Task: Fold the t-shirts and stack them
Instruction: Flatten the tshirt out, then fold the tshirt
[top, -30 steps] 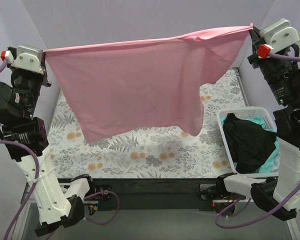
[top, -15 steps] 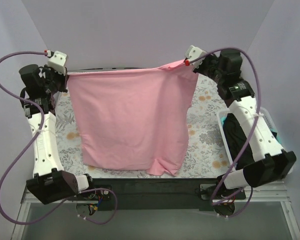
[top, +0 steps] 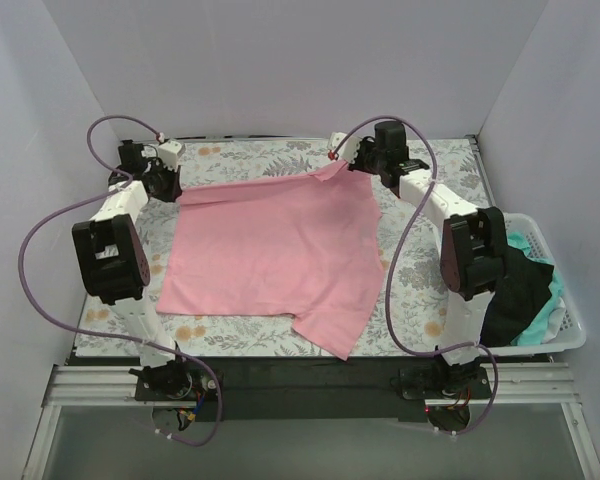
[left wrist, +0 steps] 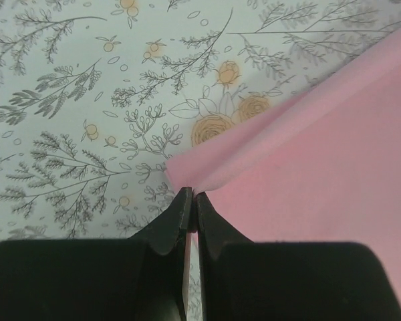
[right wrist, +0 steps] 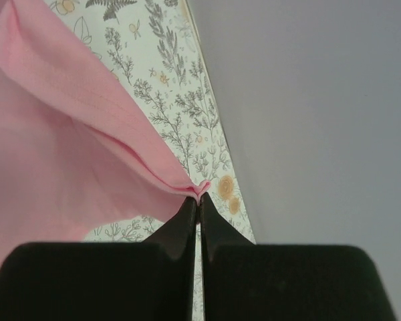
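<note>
The light pink t-shirt (top: 270, 250) lies spread on the floral sheet (top: 420, 250), one sleeve pointing toward the near edge. My left gripper (top: 172, 183) is shut on its far left corner, low over the sheet; the wrist view shows the pink cloth (left wrist: 307, 154) pinched at the gripper (left wrist: 192, 195). My right gripper (top: 337, 165) is shut on the far right corner, which is still slightly lifted; the wrist view shows the bunched pink cloth (right wrist: 60, 140) held at the gripper (right wrist: 199, 198). A black t-shirt (top: 515, 285) and a mint-green one (top: 540, 315) lie in the basket.
The white lattice basket (top: 570, 335) stands at the right edge of the table. Grey walls (top: 280, 60) close in the far side and both sides. The arms' purple cables (top: 40, 270) loop over the left and right parts of the sheet.
Both grippers have moved down and away toward the far wall, lowering the hanging pink shirt until it lies flat on the sheet. Both still hold their corners.
</note>
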Action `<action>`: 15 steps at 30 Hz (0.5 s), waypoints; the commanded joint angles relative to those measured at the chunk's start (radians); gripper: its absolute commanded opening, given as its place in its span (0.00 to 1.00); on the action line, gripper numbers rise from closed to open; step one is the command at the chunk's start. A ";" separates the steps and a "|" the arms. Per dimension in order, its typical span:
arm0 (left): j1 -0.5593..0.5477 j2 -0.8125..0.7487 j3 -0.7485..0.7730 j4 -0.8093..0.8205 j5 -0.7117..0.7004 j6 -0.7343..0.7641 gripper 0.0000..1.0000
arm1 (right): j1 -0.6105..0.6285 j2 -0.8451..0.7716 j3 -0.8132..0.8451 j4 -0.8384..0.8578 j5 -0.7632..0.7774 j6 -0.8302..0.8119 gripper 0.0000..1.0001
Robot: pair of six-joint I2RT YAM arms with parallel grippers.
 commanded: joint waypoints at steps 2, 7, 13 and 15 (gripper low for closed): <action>0.006 0.104 0.099 0.082 -0.047 0.012 0.00 | 0.011 0.086 0.102 0.080 0.056 -0.055 0.01; 0.006 0.158 0.123 0.108 -0.022 0.034 0.00 | 0.025 0.120 0.097 0.080 0.096 -0.081 0.01; 0.005 0.131 0.110 0.105 -0.001 0.078 0.00 | 0.034 0.081 0.077 0.010 0.125 -0.081 0.01; 0.008 0.080 0.084 0.103 0.022 0.121 0.00 | 0.034 0.035 0.062 -0.032 0.125 -0.064 0.01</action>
